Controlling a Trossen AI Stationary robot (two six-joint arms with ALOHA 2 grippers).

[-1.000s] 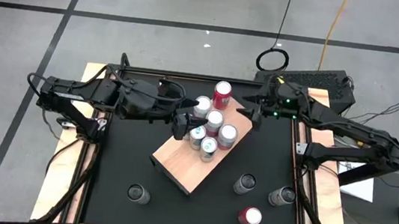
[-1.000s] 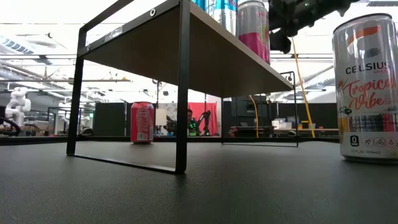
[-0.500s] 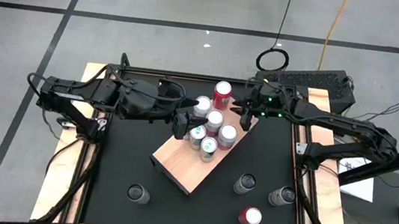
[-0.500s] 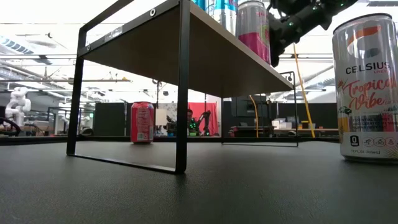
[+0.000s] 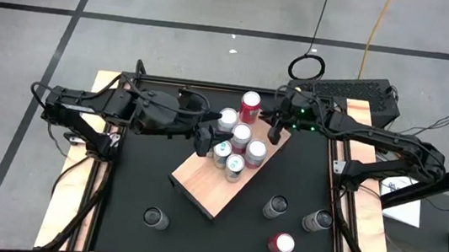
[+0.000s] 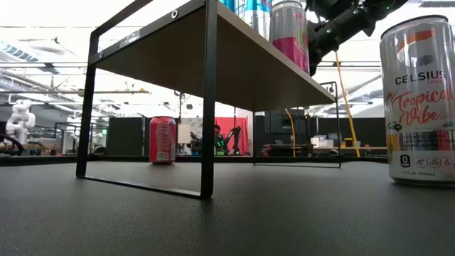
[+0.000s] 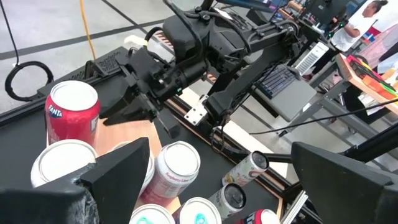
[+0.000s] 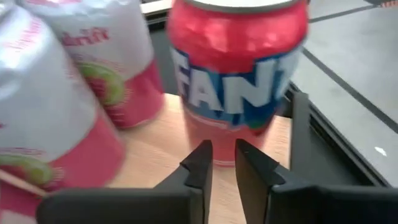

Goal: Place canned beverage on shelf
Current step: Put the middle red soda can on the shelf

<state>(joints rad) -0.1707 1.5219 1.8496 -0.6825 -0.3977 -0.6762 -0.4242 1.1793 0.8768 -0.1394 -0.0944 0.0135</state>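
The shelf (image 5: 201,183), a tan wooden board on a black frame, stands at mid-table with several cans standing on top, among them a red Fanta can (image 5: 250,105) at its far corner. My right gripper (image 5: 274,135) hovers shut just right of that corner. In the right wrist view its fingertips (image 8: 224,155) point at the lower part of the red can (image 8: 239,74), a short way off. My left gripper (image 5: 205,143) is open at the shelf's left side beside the silver cans (image 5: 228,120), with nothing between its fingers.
Loose cans stand on the black tabletop: two silver ones (image 5: 275,206) (image 5: 316,221) and a red one (image 5: 281,244) at the near right, one (image 5: 155,217) at the near left. In the low view a Celsius can (image 6: 419,107) stands close by.
My right gripper has come down and toward the table's left, closer to the red can at the shelf's far corner. Its fingers, spread a second ago, have shut with nothing between them. The cans have stayed in place.
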